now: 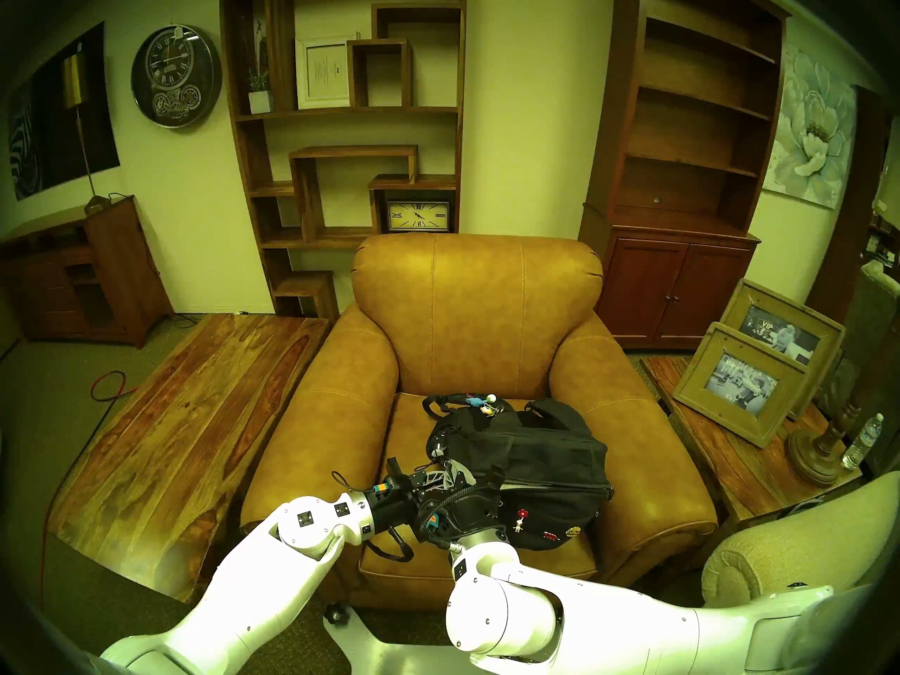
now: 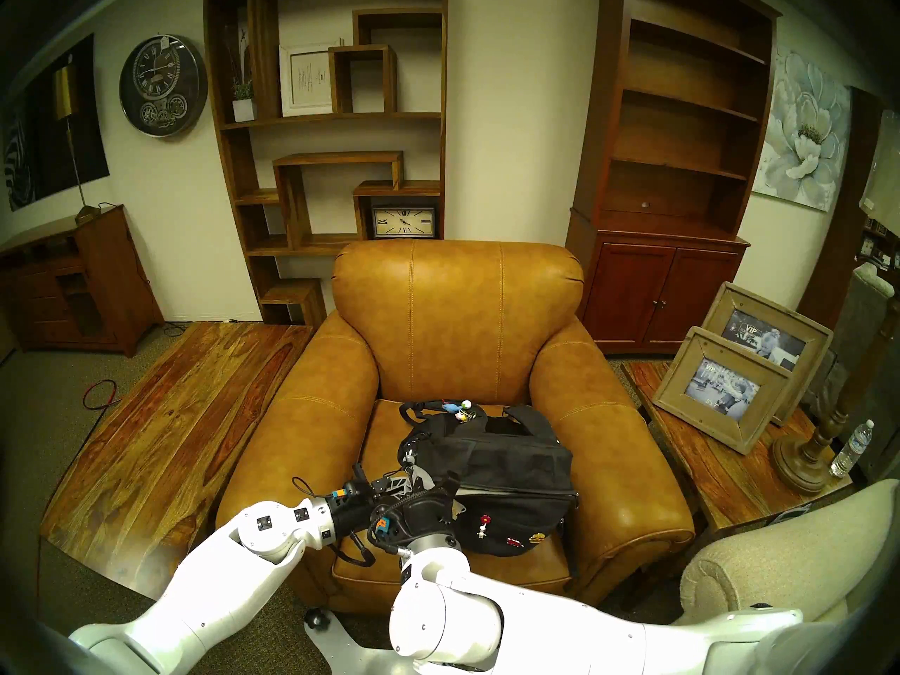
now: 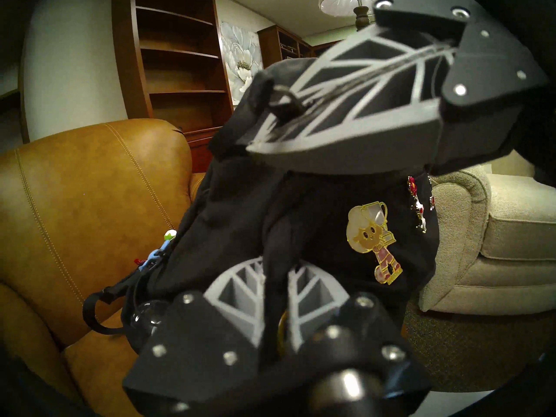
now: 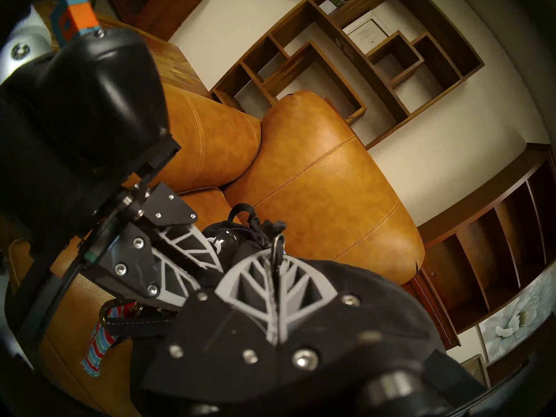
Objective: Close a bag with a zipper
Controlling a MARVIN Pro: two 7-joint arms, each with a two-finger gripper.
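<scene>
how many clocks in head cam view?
2. A round dark wall clock hangs upper left beside the open bookshelf. A rectangular clock stands on that bookshelf's low shelf, just behind the leather armchair. Others may sit outside the frame.

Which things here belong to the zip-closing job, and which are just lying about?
Job: backpack; its silver zipper; left hand, pinching backpack fabric; right hand, shut on the zipper pull.

Lying about: water bottle; picture frames; shelf clock.
</scene>
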